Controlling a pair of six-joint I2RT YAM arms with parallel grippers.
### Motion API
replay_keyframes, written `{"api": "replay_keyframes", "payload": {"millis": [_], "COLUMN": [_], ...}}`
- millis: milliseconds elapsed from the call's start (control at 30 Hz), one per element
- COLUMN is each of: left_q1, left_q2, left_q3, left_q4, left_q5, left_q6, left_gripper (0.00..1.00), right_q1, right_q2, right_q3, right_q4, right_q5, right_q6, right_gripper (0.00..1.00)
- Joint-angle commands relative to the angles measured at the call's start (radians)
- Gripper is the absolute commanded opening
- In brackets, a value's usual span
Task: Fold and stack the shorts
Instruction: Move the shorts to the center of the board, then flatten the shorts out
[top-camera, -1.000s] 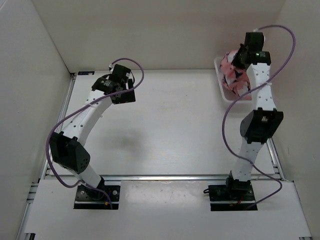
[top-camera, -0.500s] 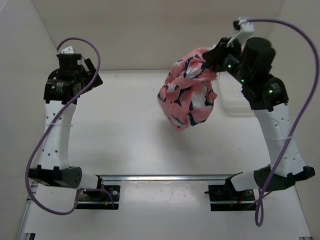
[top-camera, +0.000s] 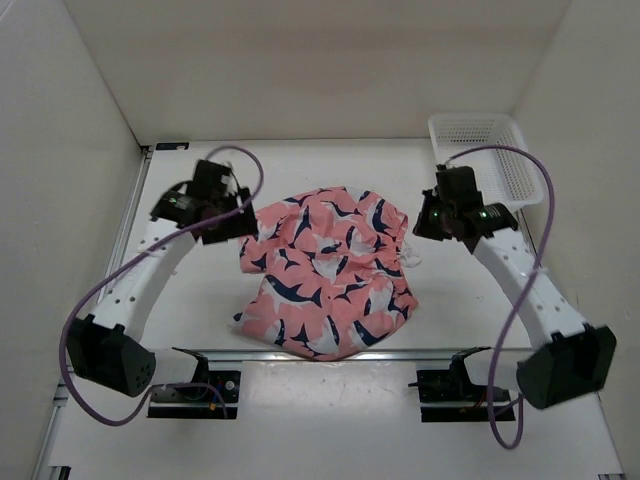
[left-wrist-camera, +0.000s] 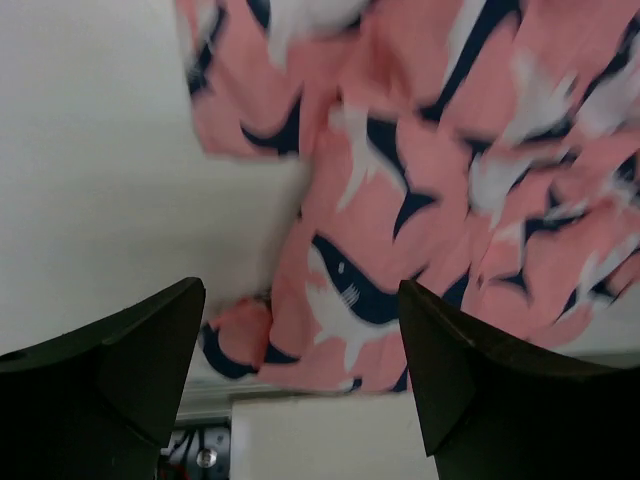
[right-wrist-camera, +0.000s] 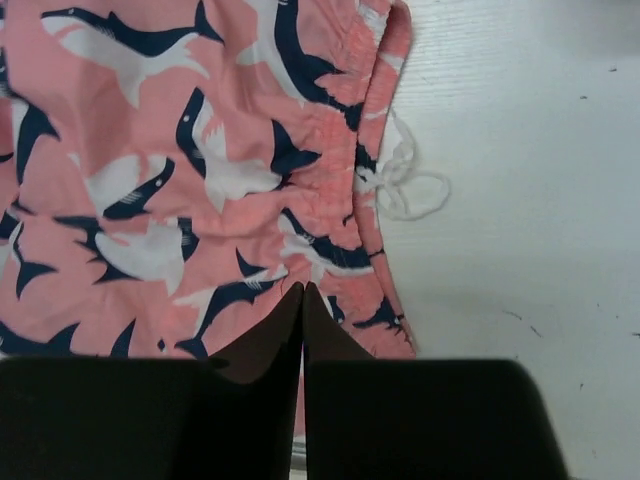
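The salmon-pink shorts (top-camera: 325, 270) with navy and white shark shapes lie crumpled and partly spread on the middle of the table, reaching its near edge. My left gripper (top-camera: 228, 215) hovers at their far left edge, open and empty. In the left wrist view the shorts (left-wrist-camera: 420, 150) lie beyond the wide-apart gripper (left-wrist-camera: 300, 290). My right gripper (top-camera: 425, 222) is just right of the shorts, shut and empty. In the right wrist view its gripper (right-wrist-camera: 303, 287) is over the waistband side of the shorts (right-wrist-camera: 180, 180), with the white drawstring (right-wrist-camera: 410, 195) loose on the table.
A white plastic mesh basket (top-camera: 480, 150) stands at the back right corner, behind my right arm. White walls enclose the table on the left, back and right. A metal rail (top-camera: 320, 352) runs along the near edge under the shorts' hem.
My right arm lifted the shorts out of the basket, swung them left and let them drop on the table's middle. My left arm swung out and back to their left edge.
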Motion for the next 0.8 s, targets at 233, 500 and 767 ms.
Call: {"api": "replay_keyframes", "payload": {"millis": [233, 500, 767], "left_q1": [-0.203, -0.221, -0.195], "left_q2": [-0.013, 0.148, 0.246], "left_q3": [-0.437, -0.512, -0.327], "left_q4": [0.095, 0.228, 0.216], "left_q5": [0.056, 0.091, 0.054], "left_q6": [-0.327, -0.336, -0.284], "left_gripper": [1.00, 0.56, 0.10], "right_q1": [0.002, 0.013, 0.074], "right_q2": [-0.256, -0.140, 0.017], "right_q3": [-0.491, -0.592, -0.561], "right_q4": [0.024, 0.162, 0.294], "right_q5": [-0.170, -0.179, -0.096], "right_q6": [0.303, 0.334, 0.344], "right_gripper": [0.88, 0.83, 0.59]}}
